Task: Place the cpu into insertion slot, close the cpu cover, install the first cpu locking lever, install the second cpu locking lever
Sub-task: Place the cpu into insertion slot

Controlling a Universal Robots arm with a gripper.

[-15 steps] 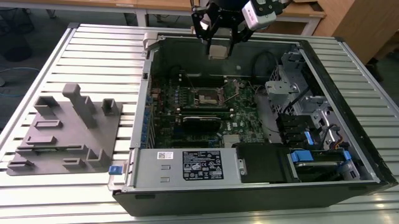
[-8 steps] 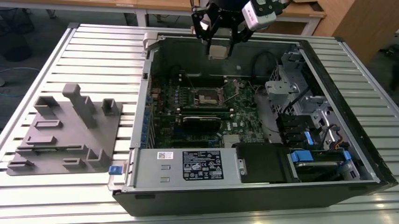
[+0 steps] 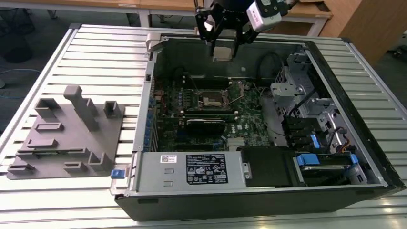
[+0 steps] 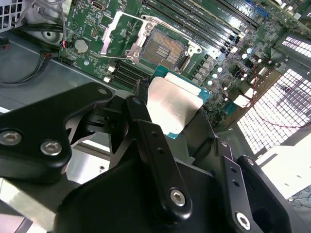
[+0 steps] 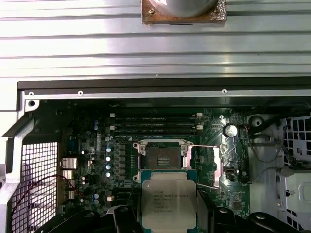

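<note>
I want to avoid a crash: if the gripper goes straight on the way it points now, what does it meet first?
Probably the motherboard right beside the insertion slot. The cpu held in the gripper would touch it first. Depth is unclear, so it may catch the slot's rim instead.

The gripper (image 4: 172,115) clamps the cpu (image 4: 174,103) between its black fingers (image 4: 146,128), silvery top showing, with a green edge at the rim. Beyond the cpu, and apart from it, lies the insertion slot (image 4: 163,48), its dark centre bare. The cpu cover (image 4: 113,31) stands swung open just beside the slot. A coin battery (image 4: 81,46) sits near the cover.
</note>
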